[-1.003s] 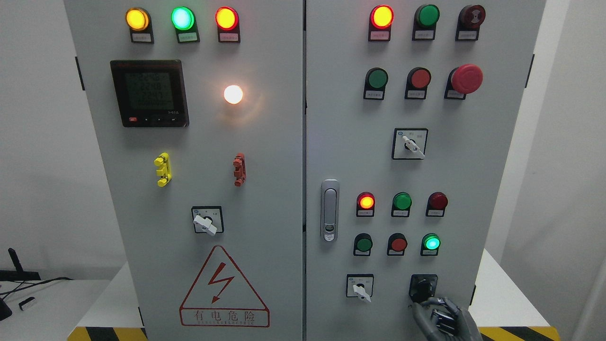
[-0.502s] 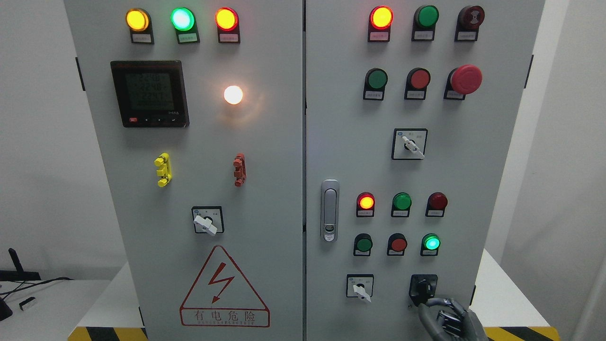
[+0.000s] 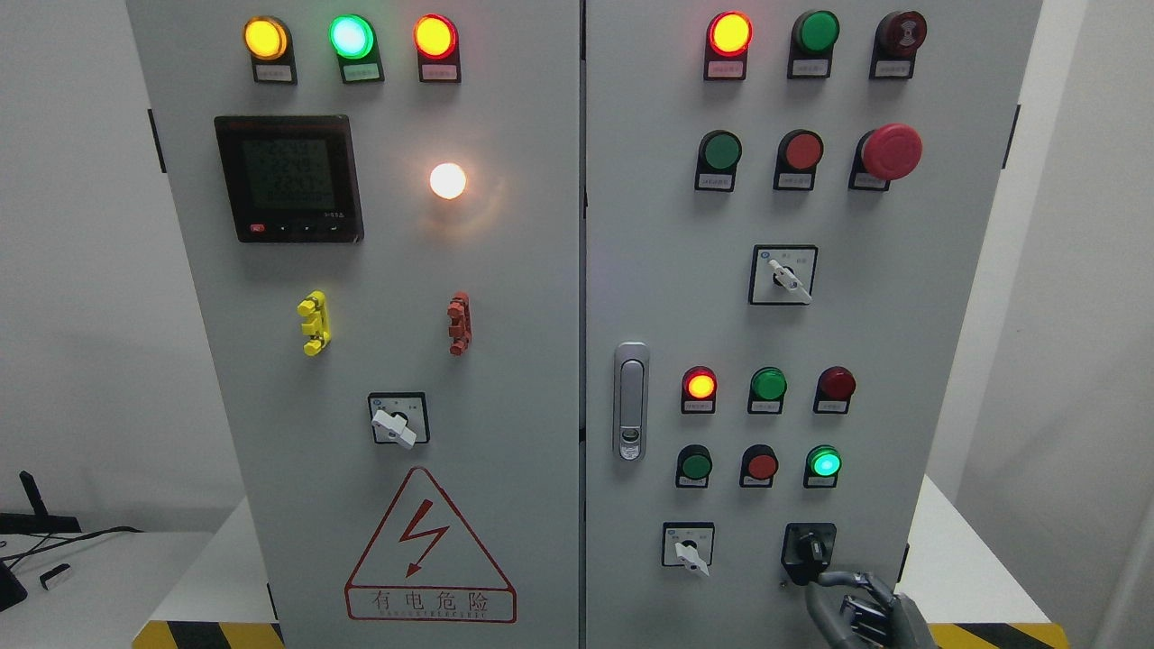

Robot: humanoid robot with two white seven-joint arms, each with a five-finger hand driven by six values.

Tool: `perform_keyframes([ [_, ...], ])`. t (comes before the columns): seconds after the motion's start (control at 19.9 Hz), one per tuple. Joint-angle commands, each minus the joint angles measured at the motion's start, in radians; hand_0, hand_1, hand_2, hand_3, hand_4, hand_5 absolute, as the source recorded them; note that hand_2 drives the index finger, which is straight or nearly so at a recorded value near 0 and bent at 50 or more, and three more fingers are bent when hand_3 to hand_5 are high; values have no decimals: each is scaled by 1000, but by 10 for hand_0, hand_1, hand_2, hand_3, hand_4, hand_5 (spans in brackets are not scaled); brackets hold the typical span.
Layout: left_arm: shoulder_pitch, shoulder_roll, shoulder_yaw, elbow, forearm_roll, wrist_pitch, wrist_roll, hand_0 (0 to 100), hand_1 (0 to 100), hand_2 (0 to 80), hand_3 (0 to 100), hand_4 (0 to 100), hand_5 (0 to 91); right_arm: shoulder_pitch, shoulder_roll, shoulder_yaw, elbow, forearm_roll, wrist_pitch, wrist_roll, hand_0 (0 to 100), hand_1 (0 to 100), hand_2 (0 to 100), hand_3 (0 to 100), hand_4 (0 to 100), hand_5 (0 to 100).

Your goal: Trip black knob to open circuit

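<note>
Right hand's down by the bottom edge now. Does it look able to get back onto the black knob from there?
Probably yes. The right hand sits just below the black knob, fingertips near its lower edge, and nothing stands between them on the cabinet door. A short upward reach should do.

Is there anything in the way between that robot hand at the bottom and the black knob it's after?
Nothing visible blocks it. The right hand sits just below the black knob, its fingertips at the knob's lower edge, with only bare cabinet door around them. The nearest white switch is off to the left.
</note>
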Motion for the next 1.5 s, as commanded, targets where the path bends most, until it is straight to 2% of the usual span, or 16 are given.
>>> perform_keyframes([
  [0.0, 0, 0, 0, 0, -31, -1, 0, 120, 389, 0, 0, 0, 0, 3, 7, -32, 3, 0, -1, 0, 410, 746, 472, 1000, 967, 883],
  [0.3, 0, 0, 0, 0, -31, -1, 0, 120, 389, 0, 0, 0, 0, 6, 6, -33, -1, 0, -2, 0, 410, 746, 472, 1000, 965, 883],
  [0.6, 0, 0, 0, 0, -31, -1, 0, 120, 389, 0, 0, 0, 0, 72, 3, -43, -62, -4, -2, 2, 422, 735, 493, 1000, 959, 883],
  [0.65, 0, -1, 0, 0, -31, -1, 0, 120, 389, 0, 0, 0, 0, 88, 3, -50, -76, -6, -2, 2, 431, 723, 502, 1000, 957, 882],
  [0.75, 0, 0, 0, 0, -31, -1, 0, 120, 389, 0, 0, 0, 0, 125, -2, -58, -107, -8, -4, 2, 450, 639, 527, 1000, 930, 874],
  [0.9, 0, 0, 0, 0, -31, -1, 0, 120, 389, 0, 0, 0, 0, 199, 4, -87, -162, -8, -8, 12, 412, 559, 542, 975, 883, 854],
  [1.05, 0, 0, 0, 0, -31, -1, 0, 120, 389, 0, 0, 0, 0, 291, 6, -118, -219, -11, -17, 45, 364, 435, 551, 843, 771, 772],
  [1.15, 0, 0, 0, 0, -31, -1, 0, 120, 389, 0, 0, 0, 0, 370, 4, -136, -248, -17, -60, 48, 324, 363, 534, 757, 693, 693],
  [1.3, 0, -1, 0, 0, -31, -1, 0, 120, 389, 0, 0, 0, 0, 466, 1, -148, -280, -34, -131, 51, 273, 306, 459, 659, 588, 575],
  [1.4, 0, 0, 0, 0, -31, -1, 0, 120, 389, 0, 0, 0, 0, 512, -3, -155, -309, -57, -137, 81, 248, 247, 401, 589, 509, 488],
  [1.45, 0, 0, 0, 0, -31, -1, 0, 120, 389, 0, 0, 0, 0, 536, -3, -170, -326, -75, -137, 92, 228, 185, 356, 526, 452, 438],
])
